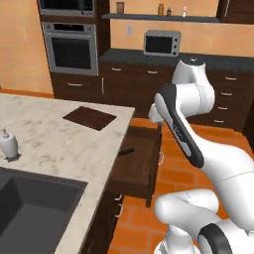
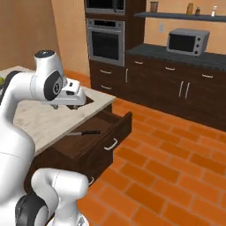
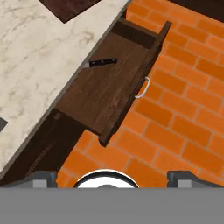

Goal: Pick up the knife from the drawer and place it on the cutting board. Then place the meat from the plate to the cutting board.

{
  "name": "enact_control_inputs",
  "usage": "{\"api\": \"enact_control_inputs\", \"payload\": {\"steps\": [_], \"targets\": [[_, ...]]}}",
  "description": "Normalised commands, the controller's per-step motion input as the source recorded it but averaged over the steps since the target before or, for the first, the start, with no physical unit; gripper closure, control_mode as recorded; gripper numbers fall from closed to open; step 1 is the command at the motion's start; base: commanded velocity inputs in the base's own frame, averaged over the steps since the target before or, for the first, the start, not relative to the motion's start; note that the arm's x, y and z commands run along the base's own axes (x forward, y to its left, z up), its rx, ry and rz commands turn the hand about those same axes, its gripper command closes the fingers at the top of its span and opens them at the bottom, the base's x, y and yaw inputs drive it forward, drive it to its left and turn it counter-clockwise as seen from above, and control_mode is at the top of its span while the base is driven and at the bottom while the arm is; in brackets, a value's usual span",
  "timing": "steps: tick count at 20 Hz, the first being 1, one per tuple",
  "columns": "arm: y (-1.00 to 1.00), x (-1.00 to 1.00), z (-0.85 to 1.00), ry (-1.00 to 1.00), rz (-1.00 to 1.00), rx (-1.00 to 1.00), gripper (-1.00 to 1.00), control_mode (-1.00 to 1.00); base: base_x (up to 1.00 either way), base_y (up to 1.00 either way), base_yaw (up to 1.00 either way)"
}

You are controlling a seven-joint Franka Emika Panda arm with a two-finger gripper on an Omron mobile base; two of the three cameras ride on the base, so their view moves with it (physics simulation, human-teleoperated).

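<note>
knife (image 3: pixel 101 63): 1 | drawer (image 3: pixel 107 94): 1 | cutting board (image 1: pixel 90 117): 1 | soap dispenser (image 1: pixel 8 144): 1 | toaster oven (image 1: pixel 162 43): 1

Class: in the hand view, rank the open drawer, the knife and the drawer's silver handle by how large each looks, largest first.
1. drawer, by far the largest.
2. knife, partly hidden under the counter edge.
3. silver handle, about as long as the knife; these two look too alike to rank firmly.

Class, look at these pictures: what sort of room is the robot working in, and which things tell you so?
A simulated home kitchen: a built-in wall oven, a toaster oven on the dark counter, and a sink set into the marble island.
</note>
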Motion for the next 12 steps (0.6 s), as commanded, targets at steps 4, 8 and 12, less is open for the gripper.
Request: {"api": "enact_control_inputs", "payload": {"steps": [4,8,12], "targets": [[0.00,0.00,0.00,0.00,0.00,0.00,-1.00,1.00,0.43,0.99,-0.50],[0.00,0.00,0.00,0.00,0.00,0.00,-1.00,1.00,0.00,0.29,-0.31],[0.00,0.00,0.00,0.00,0.00,0.00,-1.00,1.00,0.01,0.38,-0.39]]}}
